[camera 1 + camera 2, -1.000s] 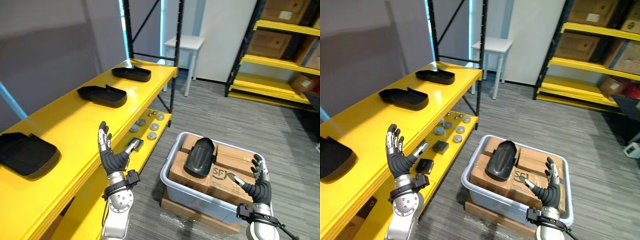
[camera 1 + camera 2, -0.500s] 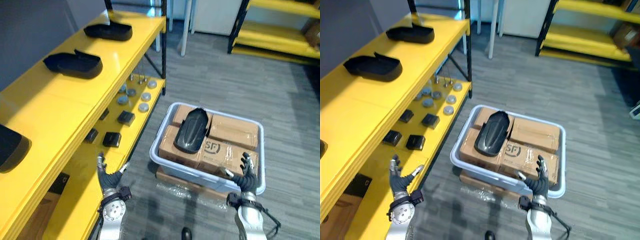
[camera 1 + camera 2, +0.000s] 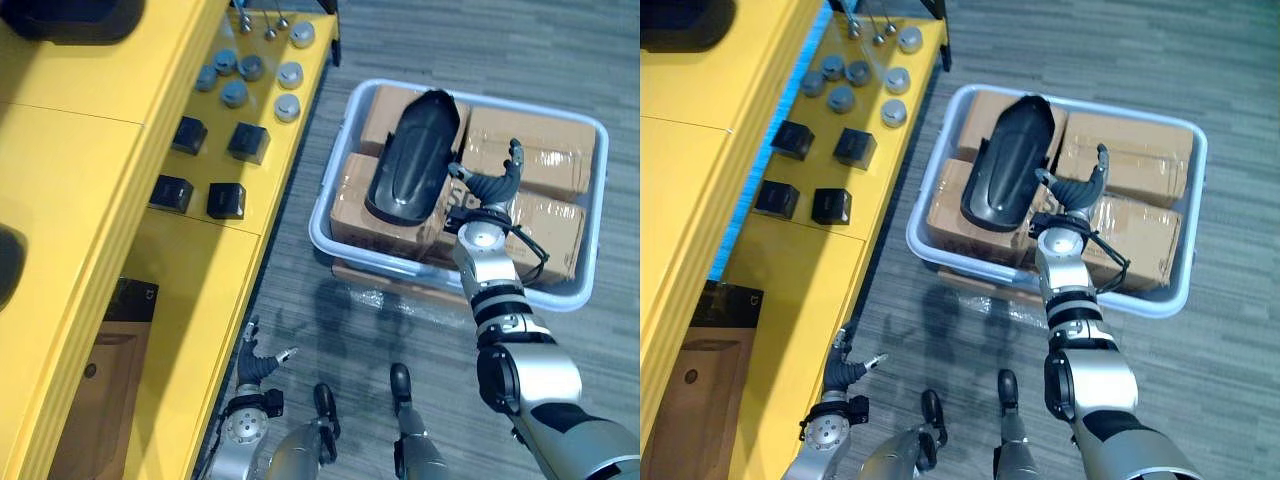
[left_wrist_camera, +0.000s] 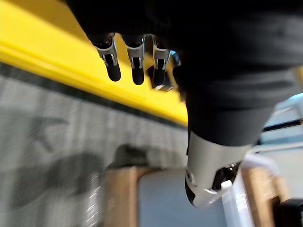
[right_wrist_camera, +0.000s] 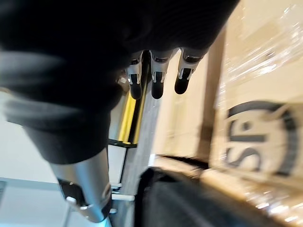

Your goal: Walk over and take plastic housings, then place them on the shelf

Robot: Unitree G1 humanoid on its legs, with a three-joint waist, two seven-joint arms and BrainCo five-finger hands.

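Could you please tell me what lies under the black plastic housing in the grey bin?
Brown cardboard boxes fill the bin, and the housing rests on top of the left ones. Their tops beneath it are covered, as is the bin's floor.

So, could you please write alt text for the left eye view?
The right hand, open, hovers beside a black plastic housing lying on cardboard boxes in a pale bin. The left hand hangs open, low by the yellow shelf.

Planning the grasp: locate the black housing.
Left eye view: the black housing lies on cardboard boxes in the grey tub, left of the right hand.
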